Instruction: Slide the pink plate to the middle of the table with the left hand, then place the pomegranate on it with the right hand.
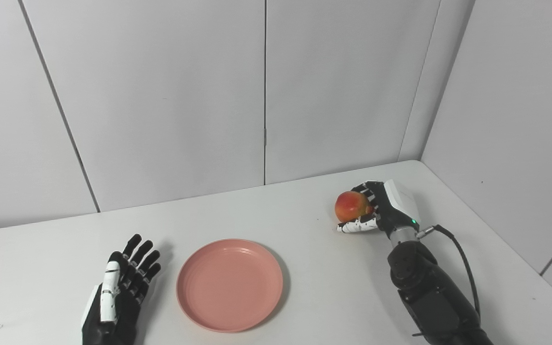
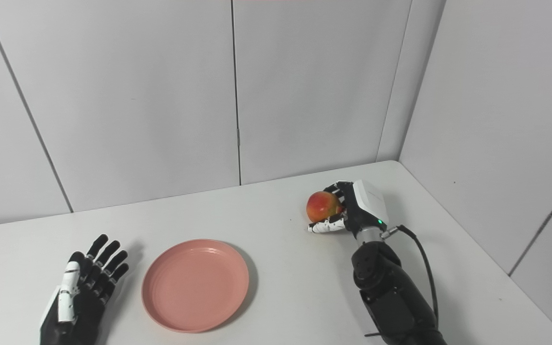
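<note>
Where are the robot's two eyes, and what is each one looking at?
Left eye view: on the head, looking down at the table; left hand and right hand show.
Right eye view: beside it, a little to the right, facing the same way; the same hands and arms show.
Both share: the pink plate, near the open left hand, and the pomegranate in the right hand.

Lab booth: white panels [image 1: 161, 96], table [image 1: 304, 287]
</note>
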Controlling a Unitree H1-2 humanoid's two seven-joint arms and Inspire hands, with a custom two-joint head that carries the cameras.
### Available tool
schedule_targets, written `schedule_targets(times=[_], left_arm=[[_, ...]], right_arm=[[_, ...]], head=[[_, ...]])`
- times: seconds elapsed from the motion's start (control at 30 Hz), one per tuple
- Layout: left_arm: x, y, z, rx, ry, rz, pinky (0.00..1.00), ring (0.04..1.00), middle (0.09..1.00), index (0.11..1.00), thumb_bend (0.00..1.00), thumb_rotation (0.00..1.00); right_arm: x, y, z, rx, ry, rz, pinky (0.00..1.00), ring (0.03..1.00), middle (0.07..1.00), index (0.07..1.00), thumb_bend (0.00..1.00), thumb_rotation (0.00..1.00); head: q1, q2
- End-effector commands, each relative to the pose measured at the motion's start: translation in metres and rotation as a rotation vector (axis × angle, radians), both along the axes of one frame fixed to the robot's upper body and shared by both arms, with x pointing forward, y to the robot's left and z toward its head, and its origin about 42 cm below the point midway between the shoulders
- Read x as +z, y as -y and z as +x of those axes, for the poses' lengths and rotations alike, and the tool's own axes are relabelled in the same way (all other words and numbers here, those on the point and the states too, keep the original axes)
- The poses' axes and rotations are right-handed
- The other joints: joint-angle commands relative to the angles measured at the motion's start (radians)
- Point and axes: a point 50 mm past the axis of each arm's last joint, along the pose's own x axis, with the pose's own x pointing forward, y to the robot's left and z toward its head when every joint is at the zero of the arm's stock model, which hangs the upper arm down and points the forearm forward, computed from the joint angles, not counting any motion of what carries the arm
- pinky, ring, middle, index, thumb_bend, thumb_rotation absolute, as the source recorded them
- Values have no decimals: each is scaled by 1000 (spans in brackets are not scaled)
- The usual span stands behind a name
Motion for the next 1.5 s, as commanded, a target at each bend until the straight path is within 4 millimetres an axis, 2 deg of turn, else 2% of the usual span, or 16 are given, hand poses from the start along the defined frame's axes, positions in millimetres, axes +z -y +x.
schedule_targets(times=[0.0,0.13,0.33,0.7,1.03,1.17,1.47], left_arm=[[-2,4,-2,0,-25,9,930,910,925,911,392,1000],[-2,6,-2,2,-24,15,939,916,929,914,393,1000],[2,12,-6,5,-23,28,931,909,922,910,402,1000],[7,26,-11,7,-14,60,925,907,916,901,407,1000],[9,43,-13,11,-17,52,913,897,910,897,419,1000],[10,50,-14,18,-14,64,900,890,905,891,419,1000],[11,61,-13,17,1,92,920,900,914,904,437,1000]], right_arm=[[40,-3,5,13,128,-9,371,455,478,499,526,0],[57,-17,-1,46,169,-3,363,437,452,527,524,0],[80,-49,-13,132,237,-5,366,435,448,534,523,1],[105,-113,-32,342,328,9,356,427,453,526,525,0],[101,-161,-37,455,332,14,348,427,464,510,528,0],[91,-176,-39,509,317,20,340,417,455,518,527,0],[67,-207,-46,593,262,28,334,398,448,521,527,0]], head=[[9,1],[26,5],[70,17],[154,36],[264,54],[320,61],[388,72]])
